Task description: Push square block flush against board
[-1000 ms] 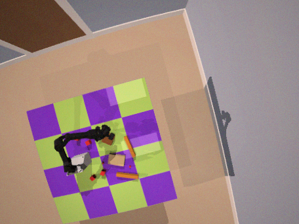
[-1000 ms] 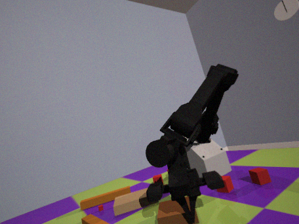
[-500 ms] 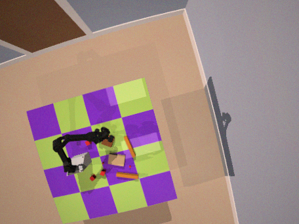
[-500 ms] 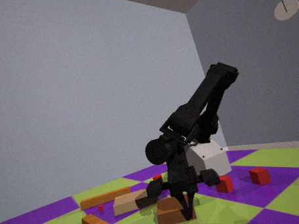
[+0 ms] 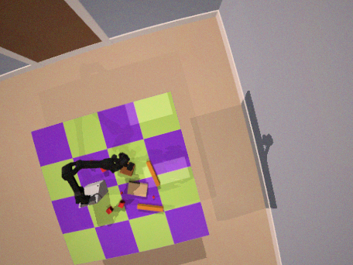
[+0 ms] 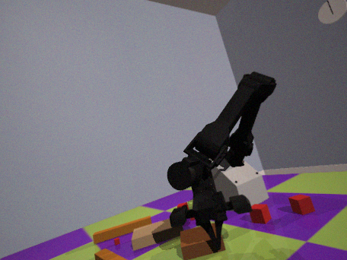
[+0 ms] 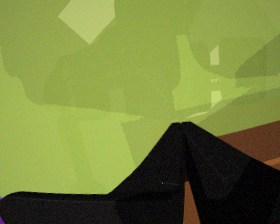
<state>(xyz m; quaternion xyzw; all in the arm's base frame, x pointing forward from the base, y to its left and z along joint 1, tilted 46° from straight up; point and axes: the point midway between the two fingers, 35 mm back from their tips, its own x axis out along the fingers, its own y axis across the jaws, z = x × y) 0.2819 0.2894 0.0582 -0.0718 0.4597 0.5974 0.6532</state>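
A brown square block (image 5: 127,171) (image 6: 195,243) (image 7: 251,142) lies on a green tile of the checkered mat (image 5: 155,233). My gripper (image 5: 131,166) (image 6: 215,245) (image 7: 180,131) is shut and empty. Its fingertips are down at mat level, against the block's side. A tan slab (image 5: 138,189) (image 6: 145,236) lies just beyond the block, a small gap apart from it. One orange board (image 5: 152,173) (image 6: 122,229) lies to the right of the block, and a second orange board (image 5: 150,208) (image 6: 107,255) lies past the tan slab.
Small red cubes (image 5: 109,210) (image 5: 121,204) (image 6: 260,214) (image 6: 301,204) lie near the arm's white base (image 5: 96,191) (image 6: 243,185). A tiny red piece (image 6: 116,241) lies by the tan slab. Grey walls bound the room.
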